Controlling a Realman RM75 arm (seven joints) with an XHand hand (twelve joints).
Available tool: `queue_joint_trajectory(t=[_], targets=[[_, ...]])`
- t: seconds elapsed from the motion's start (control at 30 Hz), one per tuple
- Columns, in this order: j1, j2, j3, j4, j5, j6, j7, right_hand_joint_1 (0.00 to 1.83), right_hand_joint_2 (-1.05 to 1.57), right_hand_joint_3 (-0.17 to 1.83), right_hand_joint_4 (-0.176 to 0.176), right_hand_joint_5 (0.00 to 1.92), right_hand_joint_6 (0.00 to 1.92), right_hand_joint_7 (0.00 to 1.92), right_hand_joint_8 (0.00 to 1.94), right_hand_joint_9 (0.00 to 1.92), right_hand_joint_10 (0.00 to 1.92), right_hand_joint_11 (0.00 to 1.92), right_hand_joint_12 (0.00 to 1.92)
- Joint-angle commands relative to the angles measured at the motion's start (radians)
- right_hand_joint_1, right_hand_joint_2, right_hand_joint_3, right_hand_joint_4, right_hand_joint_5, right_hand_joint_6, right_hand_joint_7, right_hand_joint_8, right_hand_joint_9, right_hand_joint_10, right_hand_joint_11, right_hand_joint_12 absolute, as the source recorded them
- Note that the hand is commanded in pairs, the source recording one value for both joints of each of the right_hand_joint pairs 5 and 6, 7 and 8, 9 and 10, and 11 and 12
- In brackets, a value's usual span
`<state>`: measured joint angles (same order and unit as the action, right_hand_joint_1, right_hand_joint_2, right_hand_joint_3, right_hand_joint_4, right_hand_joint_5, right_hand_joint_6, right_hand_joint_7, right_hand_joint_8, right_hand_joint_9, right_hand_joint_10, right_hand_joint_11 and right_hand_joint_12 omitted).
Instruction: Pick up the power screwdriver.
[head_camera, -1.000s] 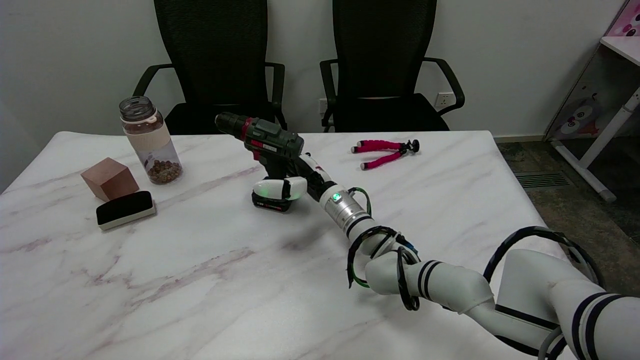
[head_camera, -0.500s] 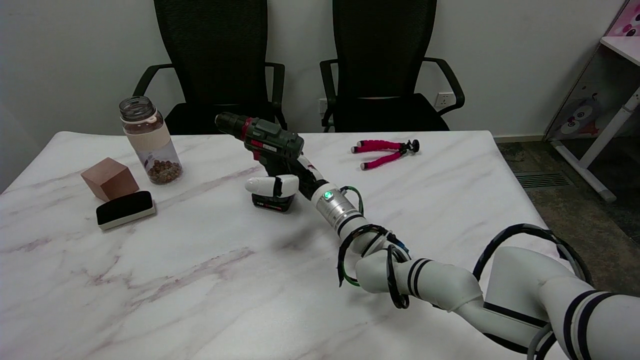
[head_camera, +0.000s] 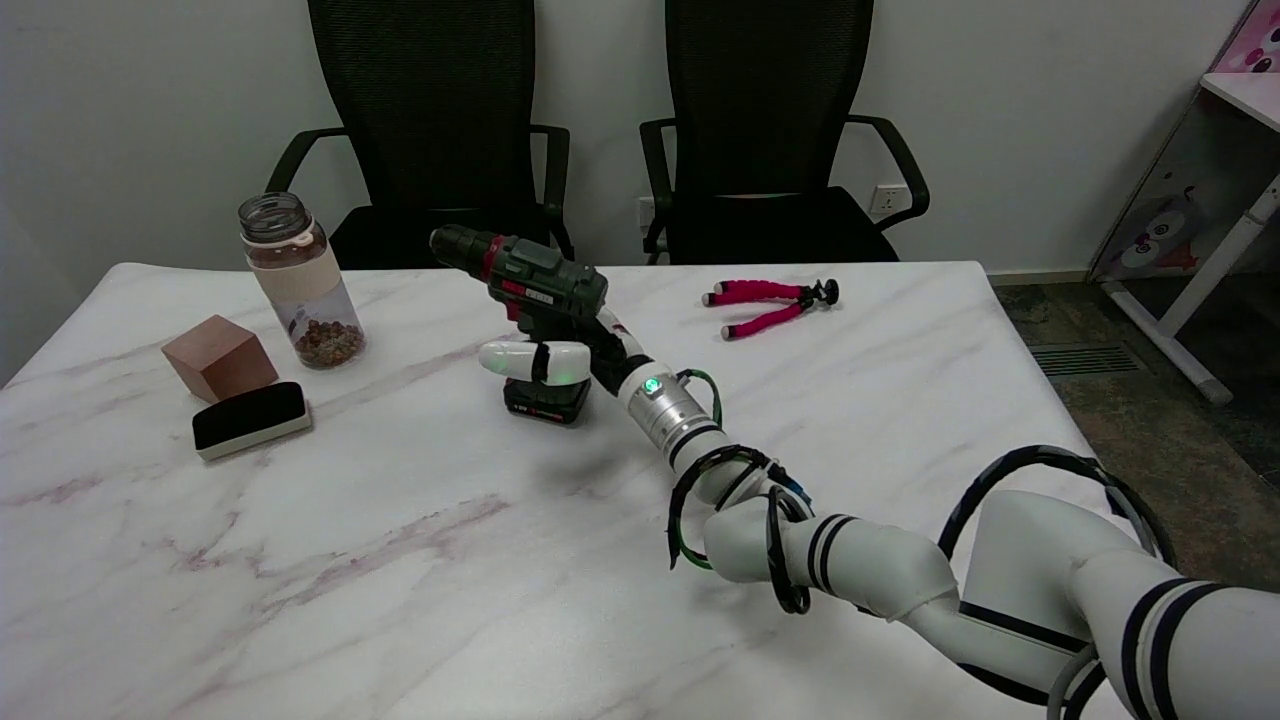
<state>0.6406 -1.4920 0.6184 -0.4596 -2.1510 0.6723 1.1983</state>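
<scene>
The dark green power screwdriver (head_camera: 535, 278) stands upright on its black battery base (head_camera: 545, 400) at the table's middle back, chuck pointing left. My right hand (head_camera: 560, 358) reaches it from the right at handle height. The white thumb (head_camera: 520, 360) lies stretched out to the left across the front of the handle, just above the battery. The other fingers are hidden behind the handle. The tool stands on the table, not lifted.
A clear bottle (head_camera: 298, 285) with brown bits, a brown cube (head_camera: 219, 356) and a black eraser (head_camera: 249, 419) are at the left. A pink-legged small tripod (head_camera: 765, 301) lies at the back right. Two black chairs stand behind the marble table (head_camera: 400, 560).
My hand has risen only slightly and slid a little further left, the thumb now reaching past the handle. The screwdriver has not moved.
</scene>
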Motion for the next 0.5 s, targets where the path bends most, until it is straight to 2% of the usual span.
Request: queue_joint_trajectory(t=[0.03,0.2,0.33,0.5], targets=[[0.002,-0.002,0.003,-0.007,0.046,0.024,0.0,0.92,0.11,0.6,-0.066,0.0,0.0,0.0,0.0,0.56,0.56,0.81,0.81],[0.001,0.001,0.003,-0.007,0.046,0.026,0.0,0.94,0.21,0.64,-0.071,0.0,0.0,0.0,0.0,0.68,0.68,0.91,0.91],[0.001,0.003,0.003,-0.007,0.046,0.026,0.008,0.96,0.26,0.67,-0.077,0.0,0.0,0.0,0.0,0.82,0.82,1.09,1.09],[0.001,0.008,0.004,-0.007,0.046,0.026,0.009,0.97,0.28,0.74,-0.08,0.0,0.0,0.0,0.0,0.95,0.95,1.14,1.14]])
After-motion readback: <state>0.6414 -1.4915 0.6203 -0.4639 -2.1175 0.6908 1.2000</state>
